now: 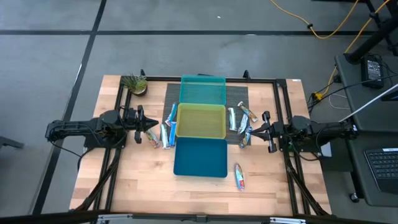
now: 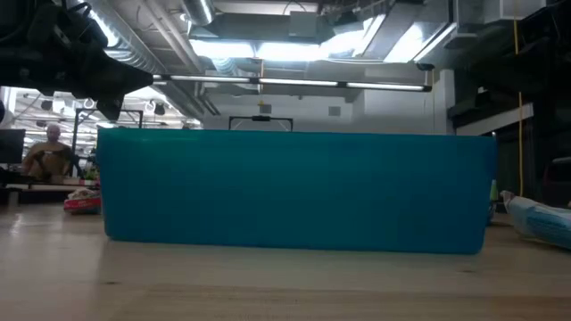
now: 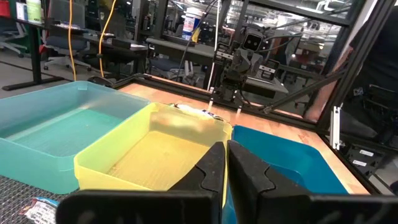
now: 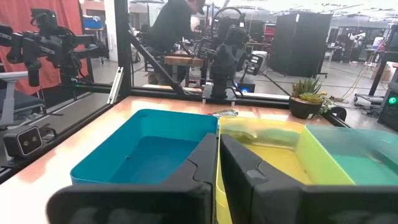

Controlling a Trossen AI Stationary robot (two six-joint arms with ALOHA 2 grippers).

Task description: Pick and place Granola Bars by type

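High view: left gripper and right gripper, fingers together, flank the yellow-green bin beside scattered granola bars.

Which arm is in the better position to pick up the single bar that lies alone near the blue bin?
Probably the right arm. The lone bar lies on the right side of the blue bin, nearer the right gripper. The left gripper would have to cross over the bins.
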